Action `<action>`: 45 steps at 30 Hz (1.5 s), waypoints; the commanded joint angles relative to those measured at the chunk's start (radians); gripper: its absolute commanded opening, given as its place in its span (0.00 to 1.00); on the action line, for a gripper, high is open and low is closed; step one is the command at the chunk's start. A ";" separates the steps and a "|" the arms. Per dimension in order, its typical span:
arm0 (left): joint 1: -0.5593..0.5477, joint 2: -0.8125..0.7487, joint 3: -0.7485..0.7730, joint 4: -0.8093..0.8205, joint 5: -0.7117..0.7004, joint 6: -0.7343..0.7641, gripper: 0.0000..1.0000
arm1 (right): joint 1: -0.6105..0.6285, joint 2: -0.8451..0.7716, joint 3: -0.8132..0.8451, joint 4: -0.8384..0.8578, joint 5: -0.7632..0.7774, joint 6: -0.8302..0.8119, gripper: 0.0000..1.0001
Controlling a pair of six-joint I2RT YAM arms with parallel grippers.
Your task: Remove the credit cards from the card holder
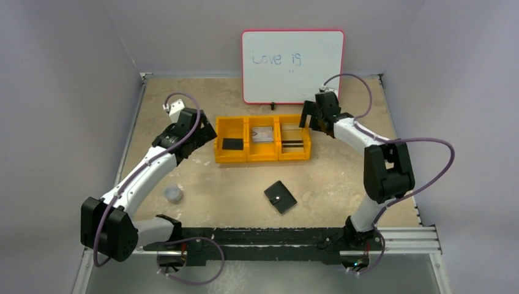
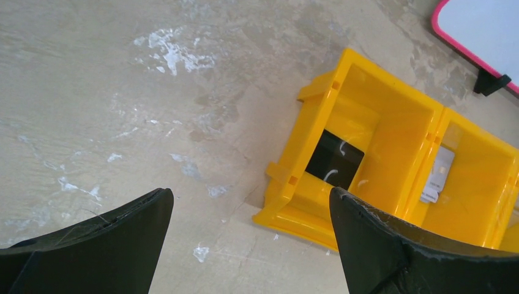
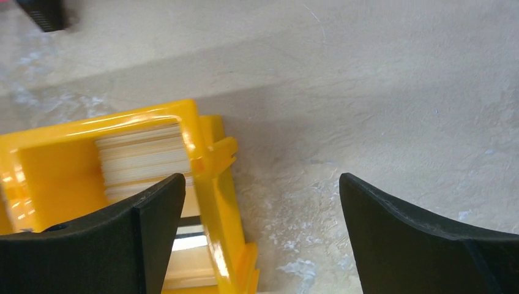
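left pincer (image 2: 250, 195): wide open, empty | right pincer (image 3: 262, 179): wide open, empty

Left arm (image 1: 141, 174) extended forward and inward from its base, elbow low at the near left, wrist raised. Left gripper (image 1: 207, 132) pointed right, jaws spread wide. Right arm (image 1: 382, 171) folded with elbow high, forearm running back and to the left. Right gripper (image 1: 306, 116) pointed left, jaws likewise wide apart.

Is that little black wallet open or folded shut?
Folded shut: the card holder lies flat, only its black outside showing, no inner pockets visible.
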 commanded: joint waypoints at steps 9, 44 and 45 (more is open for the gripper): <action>-0.005 -0.110 -0.118 0.154 0.112 -0.035 1.00 | 0.004 -0.412 -0.129 -0.014 -0.338 -0.069 0.96; -0.835 0.206 -0.231 0.494 -0.108 -0.375 0.80 | 0.259 -0.433 -0.785 0.310 -0.718 0.250 0.46; -0.836 0.207 -0.226 0.490 -0.107 -0.373 0.79 | 0.262 -0.427 -0.791 0.329 -0.724 0.264 0.46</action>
